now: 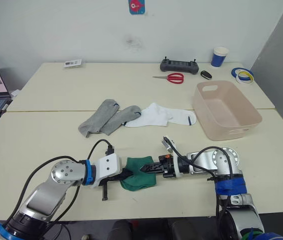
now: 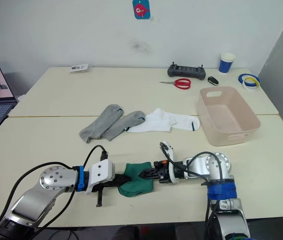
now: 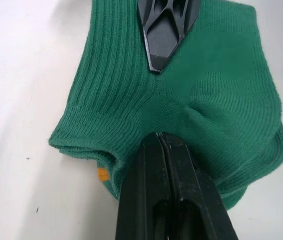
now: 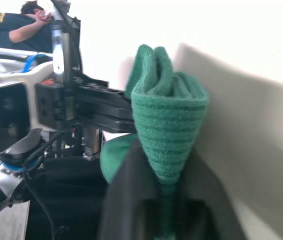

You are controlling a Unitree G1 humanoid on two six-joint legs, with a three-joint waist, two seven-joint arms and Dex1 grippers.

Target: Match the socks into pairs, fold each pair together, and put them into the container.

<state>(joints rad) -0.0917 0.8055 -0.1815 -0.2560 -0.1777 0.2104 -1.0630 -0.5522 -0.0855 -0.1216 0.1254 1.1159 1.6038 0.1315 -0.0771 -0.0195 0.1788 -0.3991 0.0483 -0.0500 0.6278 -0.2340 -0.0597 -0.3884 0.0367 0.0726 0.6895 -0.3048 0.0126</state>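
Green knit bunches between two black claws near the front edge of the cream table (image 1: 41,145): the dark green socks (image 1: 137,179), folded into one thick wad, lie directly between the left gripper (image 1: 127,174) and the right gripper (image 1: 150,168), which meet over the fabric from opposite sides. The right gripper's fingers are pinched on a raised fold of the green pair, as the right wrist view shows cloth (image 4: 166,130) squeezed up between them. The left gripper's fingers (image 3: 169,190) are pressed together with their tips against the wad's near edge; whether they trap any fabric cannot be told.

The container (image 1: 225,109) sits beyond and outward of the right gripper, well apart from the bundle, and looks empty. The grey socks (image 1: 106,117) and the white socks (image 1: 164,116) lie side by side farther out from both claws, the nearest grey and white ones touching, neither pair yet folded.

The main risk is that the fold springs apart: the grip seems to hold only one ridge of cloth, so a lift toward the tub may carry one sock and leave its mate behind, or let the bundle unroll in the air. If the left gripper does hold fabric, the two claws could also pull against each other and stretch the fold open. Scissors (image 1: 171,77) and a paper cup (image 1: 220,56) stand far beyond the claws.
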